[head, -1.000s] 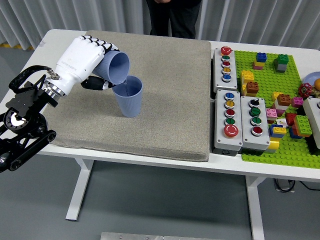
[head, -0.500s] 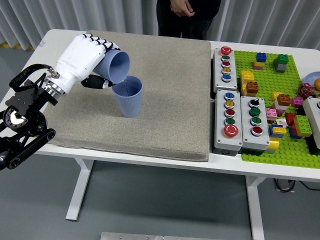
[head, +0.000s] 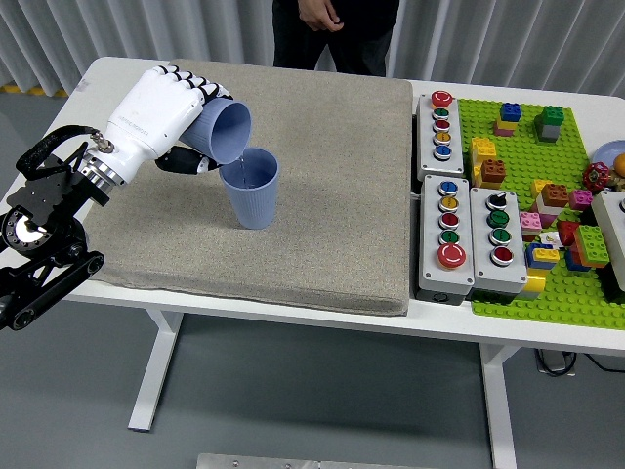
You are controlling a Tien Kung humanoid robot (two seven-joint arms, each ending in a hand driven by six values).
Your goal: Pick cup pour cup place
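A white desk (head: 293, 322) seen from above, with a grey fabric mat (head: 322, 225) covering its left and middle. The robot's left hand (head: 156, 115), white-shelled on a black arm that enters from the left edge, has its fingers wrapped around a blue ribbed cup (head: 223, 130). This tilted cup lies nearly on its side, mouth facing right and slightly down, its lower rim just above the far-left rim of a second blue cup (head: 252, 191); whether the rims touch cannot be told. The second cup stands upright on the left half of the mat, open mouth up. A thin clear stream is flowing from the tilted cup into the upright one.

Right of the mat lie three grey button boxes (head: 461, 227) with coloured round buttons, one at the far side and two side by side nearer. Beyond them, at the desk's right end, a green building-brick baseplate (head: 547, 293) carries scattered coloured bricks (head: 488, 161). At the far side of the desk a person (head: 335, 29) in dark clothing stands, hands held together in front of the body.
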